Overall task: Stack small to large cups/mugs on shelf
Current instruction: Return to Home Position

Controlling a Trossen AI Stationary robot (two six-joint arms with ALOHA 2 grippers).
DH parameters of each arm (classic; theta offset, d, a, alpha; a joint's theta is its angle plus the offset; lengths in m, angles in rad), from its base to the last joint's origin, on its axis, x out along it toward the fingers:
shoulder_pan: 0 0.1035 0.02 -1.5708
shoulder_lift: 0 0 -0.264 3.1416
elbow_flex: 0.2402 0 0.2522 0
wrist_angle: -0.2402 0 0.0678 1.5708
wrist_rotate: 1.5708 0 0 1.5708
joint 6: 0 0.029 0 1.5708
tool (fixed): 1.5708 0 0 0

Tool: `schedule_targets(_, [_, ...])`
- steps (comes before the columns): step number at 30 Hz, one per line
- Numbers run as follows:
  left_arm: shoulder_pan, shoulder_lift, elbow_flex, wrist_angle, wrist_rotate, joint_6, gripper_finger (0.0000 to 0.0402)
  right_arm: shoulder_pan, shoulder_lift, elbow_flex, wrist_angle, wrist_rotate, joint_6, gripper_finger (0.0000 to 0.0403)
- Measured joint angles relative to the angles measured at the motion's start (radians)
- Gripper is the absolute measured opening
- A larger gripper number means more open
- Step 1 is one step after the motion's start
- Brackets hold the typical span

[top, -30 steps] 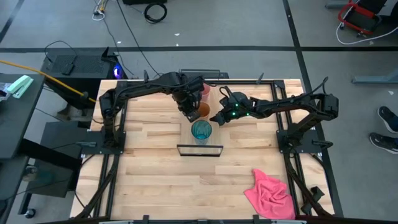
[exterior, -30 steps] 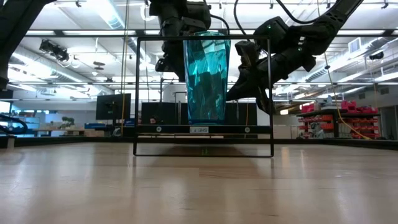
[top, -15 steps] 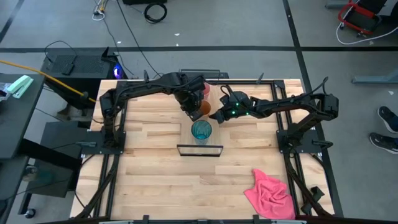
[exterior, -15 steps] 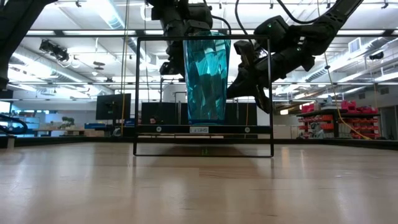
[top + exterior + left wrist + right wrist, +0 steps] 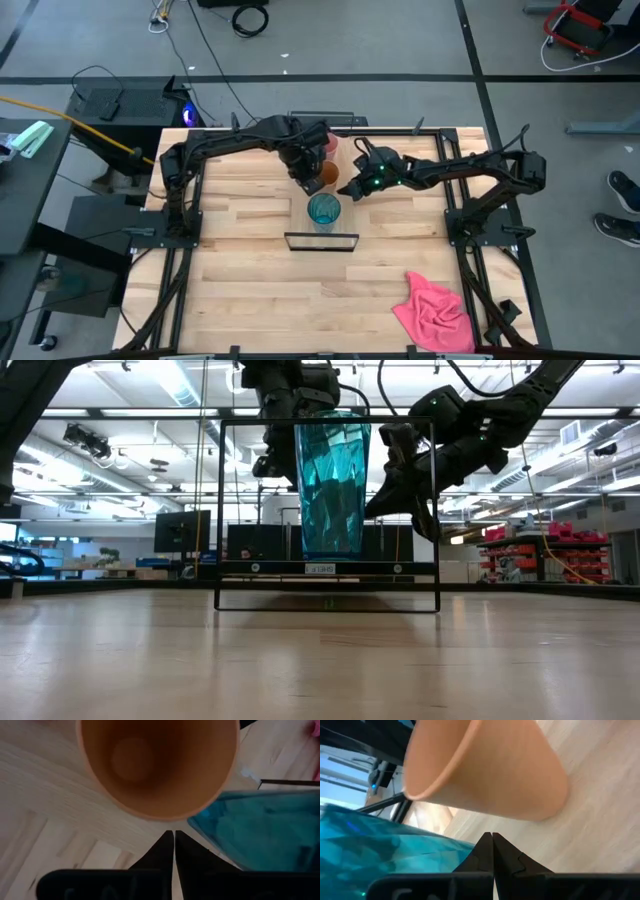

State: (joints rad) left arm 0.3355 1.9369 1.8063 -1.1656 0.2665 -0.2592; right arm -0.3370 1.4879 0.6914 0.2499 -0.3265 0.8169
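Observation:
The orange-tan cup (image 5: 326, 176) stands upright on the shelf between my two grippers. My left gripper (image 5: 305, 176) points down, shut, beside the cup's rim (image 5: 170, 816); a narrow strip of wood shows between them. My right gripper (image 5: 349, 187) is shut near the cup's side wall (image 5: 495, 785), also apart from it. The teal cup (image 5: 323, 210) stands upright on the shelf, behind its black frame (image 5: 218, 510). The pink cup (image 5: 329, 146) sits farther back, partly hidden by the left arm.
A crumpled pink cloth (image 5: 435, 312) lies near the table's near right corner. The shelf's black frame (image 5: 321, 241) stands just nearer than the teal cup. Bare wood spreads over the table's left and near parts (image 5: 230, 290).

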Motion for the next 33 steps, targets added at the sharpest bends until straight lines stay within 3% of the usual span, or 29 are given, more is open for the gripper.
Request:
schedule_targets(10, [0.01,-0.002,0.163,-0.148,0.0,0.063,0.0013,0.0,-0.222,0.0,-0.163,-0.014,0.003,0.0002])
schedule_targets(22, [0.119,-0.003,0.553,-0.341,-0.088,0.171,0.0031,-0.001,-0.54,0.0,-0.304,0.096,-0.007,0.0009])
schedule_targets(27, [0.191,-0.144,0.46,-0.268,-0.117,0.185,0.0023,0.001,-0.621,0.0,-0.305,0.101,-0.008,0.0011])
schedule_targets(33, [0.225,-0.28,0.426,-0.273,-0.254,0.178,0.0016,0.013,-0.698,0.0,-0.304,0.091,0.003,0.0012])
